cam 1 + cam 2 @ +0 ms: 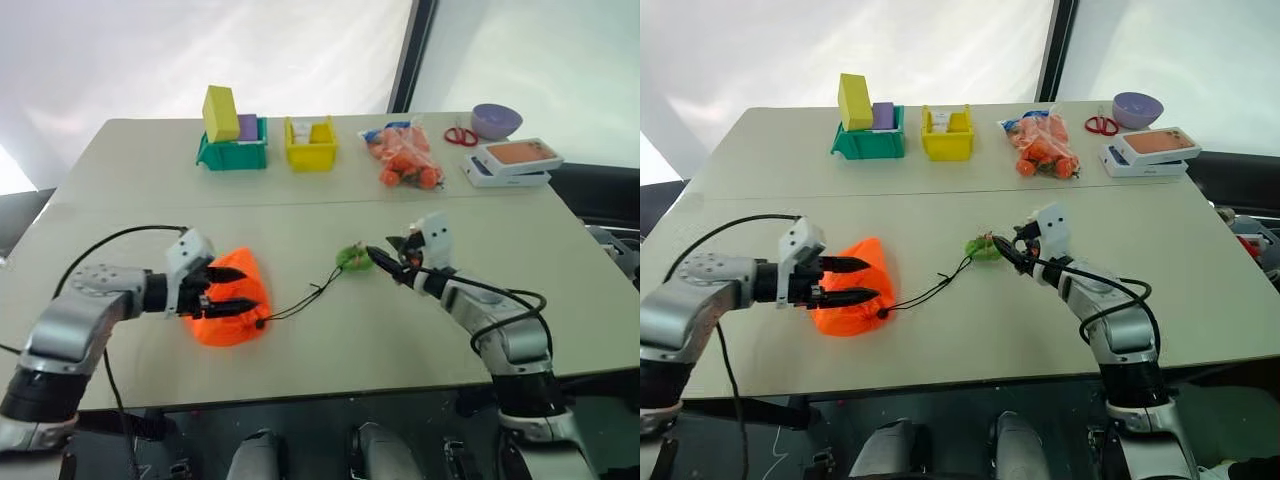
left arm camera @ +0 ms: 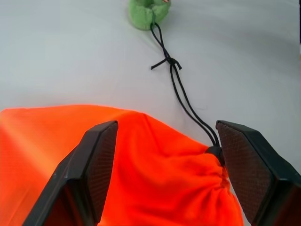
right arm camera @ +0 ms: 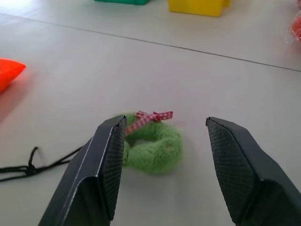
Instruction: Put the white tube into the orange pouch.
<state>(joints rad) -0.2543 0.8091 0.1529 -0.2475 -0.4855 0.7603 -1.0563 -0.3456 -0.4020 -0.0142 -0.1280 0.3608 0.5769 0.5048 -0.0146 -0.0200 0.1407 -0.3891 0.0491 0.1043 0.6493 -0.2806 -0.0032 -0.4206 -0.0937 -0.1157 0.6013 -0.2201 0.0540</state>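
Orange fabric first: the orange pouch (image 1: 232, 297) lies on the table (image 1: 330, 330) at about eight o'clock, mouth cinched, and whether the white tube is inside I cannot tell. Left gripper (image 1: 232, 288) hangs over it, fingers spread wide, holding nothing. Black cord (image 1: 302, 300) runs toward two o'clock to the green tag (image 1: 353, 257), where the right gripper (image 1: 392, 264) stands open around nothing. At twelve, a green bin (image 1: 233, 150) holds yellow and purple blocks beside a yellow bin (image 1: 311, 146). The right wrist view reveals a red checked bow (image 3: 153, 116) on the tag.
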